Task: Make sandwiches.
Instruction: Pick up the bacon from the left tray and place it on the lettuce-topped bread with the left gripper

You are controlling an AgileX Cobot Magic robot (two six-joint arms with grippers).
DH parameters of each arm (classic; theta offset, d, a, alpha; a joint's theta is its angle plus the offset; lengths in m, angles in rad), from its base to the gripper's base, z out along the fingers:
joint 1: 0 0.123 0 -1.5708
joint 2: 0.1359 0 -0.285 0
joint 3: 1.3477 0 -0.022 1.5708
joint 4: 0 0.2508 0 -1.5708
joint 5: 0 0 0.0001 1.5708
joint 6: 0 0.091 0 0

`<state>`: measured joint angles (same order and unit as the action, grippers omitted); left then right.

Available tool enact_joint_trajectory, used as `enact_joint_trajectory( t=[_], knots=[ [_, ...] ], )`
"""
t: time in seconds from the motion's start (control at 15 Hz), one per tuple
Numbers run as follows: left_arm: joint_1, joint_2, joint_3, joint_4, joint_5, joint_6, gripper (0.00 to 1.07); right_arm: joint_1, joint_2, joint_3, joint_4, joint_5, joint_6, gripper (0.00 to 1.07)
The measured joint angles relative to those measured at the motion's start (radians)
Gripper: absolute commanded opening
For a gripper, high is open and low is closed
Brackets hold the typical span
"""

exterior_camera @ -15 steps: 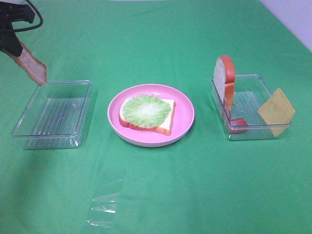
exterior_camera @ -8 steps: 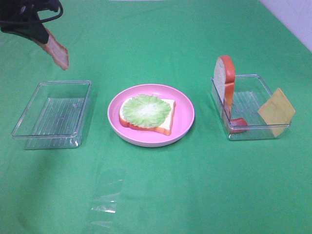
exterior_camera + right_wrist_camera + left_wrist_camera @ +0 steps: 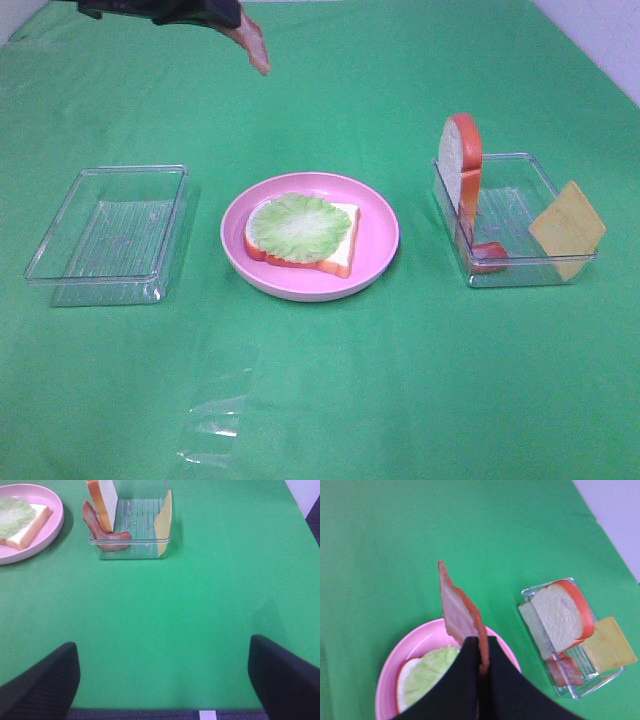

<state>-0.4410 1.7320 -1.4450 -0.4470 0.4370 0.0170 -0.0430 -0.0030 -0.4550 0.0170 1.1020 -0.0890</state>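
Observation:
My left gripper (image 3: 236, 20) is shut on a reddish-brown bacon strip (image 3: 255, 47) and holds it high above the cloth, behind and left of the pink plate (image 3: 382, 240). The left wrist view shows the fingers (image 3: 465, 680) pinching the bacon (image 3: 456, 611) above the plate's rim (image 3: 387, 672). On the plate lies a bread slice (image 3: 338, 250) with a green lettuce leaf (image 3: 298, 222) on top. The right tray (image 3: 520, 272) holds an upright bread slice (image 3: 460, 160), a red slice (image 3: 488, 257) and a yellow cheese square (image 3: 567, 228). My right gripper (image 3: 162, 680) is open and empty, high over the cloth in front of that tray (image 3: 131, 542).
A clear plastic tray (image 3: 50, 272) stands left of the plate with nothing in it. A crumpled clear film (image 3: 215, 420) lies on the green cloth at the front. The cloth's right back edge meets a pale floor (image 3: 600, 30).
My left gripper has lifted the bacon strip away from the left tray and carried it right and toward the back, now behind the plate. The rest has not moved.

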Motion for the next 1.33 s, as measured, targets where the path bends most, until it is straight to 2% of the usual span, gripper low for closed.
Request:
enact_joint_trajectory(
  t=[0.27, 0.53, 0.67, 0.87, 0.93, 1.07, 1.13, 1.33],
  knots=[
    [-0.084, 0.094, 0.0, -0.095, -0.043, 0.0, 0.0, 0.0, 0.0, 0.0, 0.0, 0.0, 0.0, 0.88],
    [-0.112, 0.199, 0.0, -0.179, -0.04, 0.01, 0.0, 0.0, 0.0, 0.0, 0.0, 0.0, 0.0, 0.88],
    [-0.112, 0.249, 0.0, -0.252, -0.022, 0.057, 0.0, 0.0, 0.0, 0.0, 0.0, 0.0, 0.0, 0.88],
    [-0.112, 0.314, -0.016, -0.375, 0.021, 0.158, 0.0, 0.0, 0.0, 0.0, 0.0, 0.0, 0.0, 0.88],
    [-0.112, 0.37, -0.07, -0.447, 0.072, 0.224, 0.0, 0.0, 0.0, 0.0, 0.0, 0.0, 0.0, 0.88],
    [-0.112, 0.392, -0.1, -0.466, 0.09, 0.236, 0.0, 0.0, 0.0, 0.0, 0.0, 0.0, 0.0, 0.88],
    [-0.112, 0.427, -0.144, -0.477, 0.115, 0.237, 0.0, 0.0, 0.0, 0.0, 0.0, 0.0, 0.0, 0.88],
    [-0.104, 0.441, -0.152, -0.464, 0.144, 0.237, 0.0, 0.0, 0.0, 0.0, 0.0, 0.0, 0.0, 0.88]
  ],
)
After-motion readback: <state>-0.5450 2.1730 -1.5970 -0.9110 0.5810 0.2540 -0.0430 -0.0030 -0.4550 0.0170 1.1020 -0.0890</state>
